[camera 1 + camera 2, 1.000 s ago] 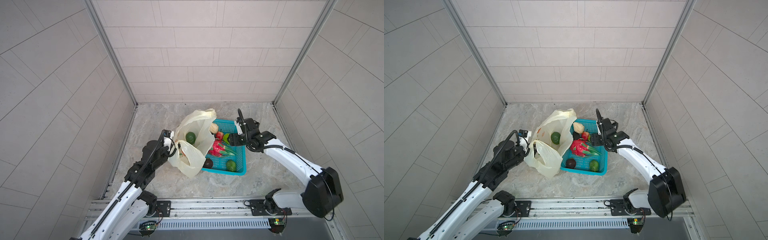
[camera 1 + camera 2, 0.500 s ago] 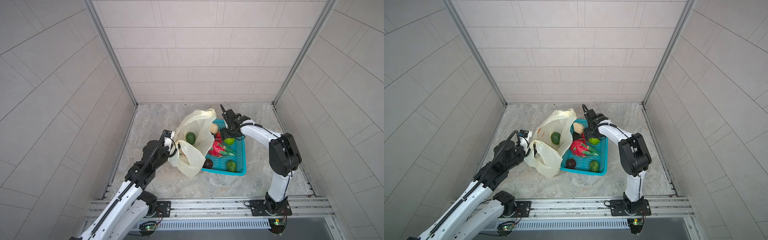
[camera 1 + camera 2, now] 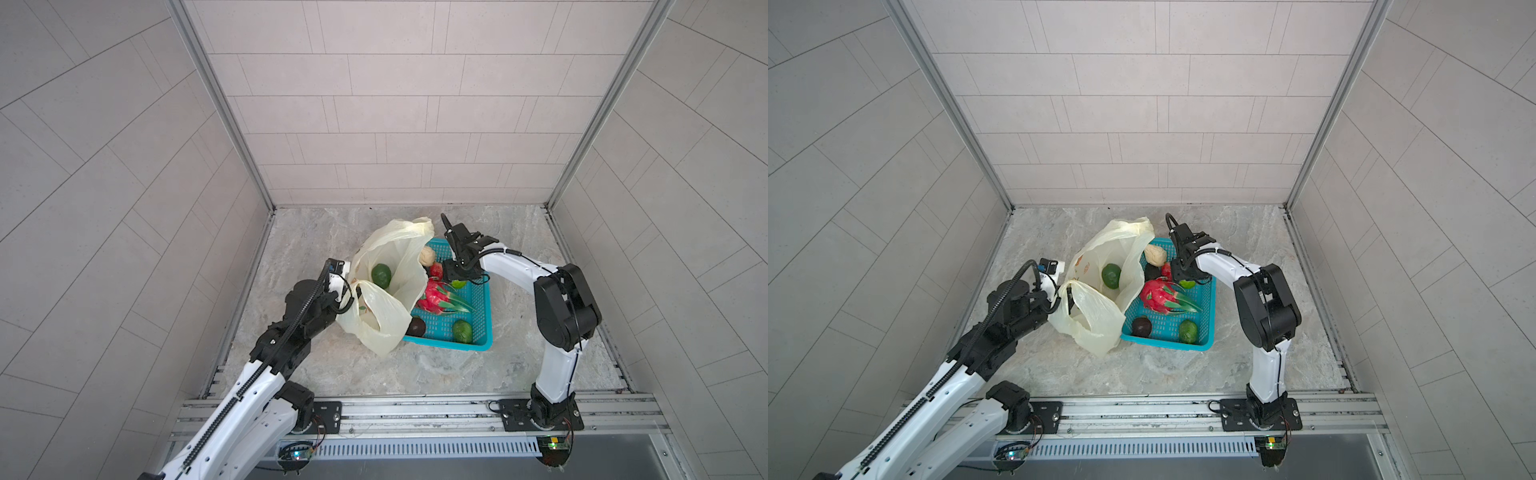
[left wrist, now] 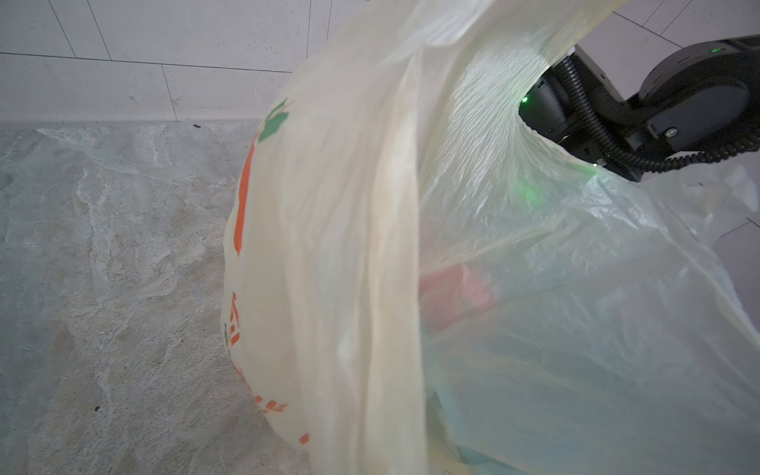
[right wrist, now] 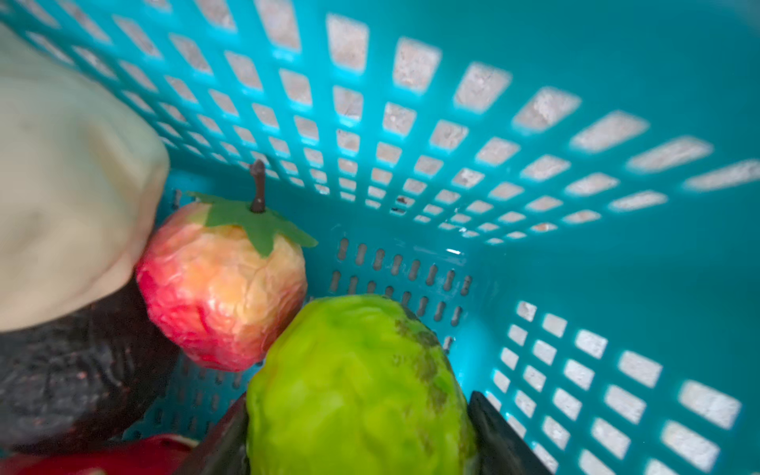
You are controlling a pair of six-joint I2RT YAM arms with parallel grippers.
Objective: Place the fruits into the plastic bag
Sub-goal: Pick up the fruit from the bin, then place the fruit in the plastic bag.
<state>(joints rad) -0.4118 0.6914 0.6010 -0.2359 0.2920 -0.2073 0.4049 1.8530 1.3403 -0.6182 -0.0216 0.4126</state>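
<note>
Moved since a second ago, we record one item: the right arm, then stretched out above the teal basket (image 3: pixel 484 309), is now folded in, with the right gripper (image 3: pixel 454 276) lowered into the basket's far end. The left arm and plastic bag (image 3: pixel 395 253) hold as before.

Right gripper: fingers (image 5: pixel 499 436) pressed on both flanks of a bright green fruit (image 5: pixel 357 382). We read this as a grasp, with the fruit not yet lifted off the basket floor.

Left gripper (image 3: pixel 351 291): clenched on the bag's near rim, holding the mouth up and open beside the basket.

In the bag, we count one: a dark green fruit (image 3: pixel 381 275). Anything deeper is hidden.

In the basket, we count seven:
- the grasped fruit
- small red fruit (image 5: pixel 222 288), touching it
- dragon fruit (image 3: pixel 434 297), mid-basket
- pale cream fruit (image 3: pixel 427 255) and a dark fruit (image 3: pixel 1152 272), by the bag
- dark brown fruit (image 3: pixel 417 328) and a green fruit (image 3: pixel 462 331), along the near wall

Progress, in our judgement: early. One bagged, one in hand, six untouched.
</note>
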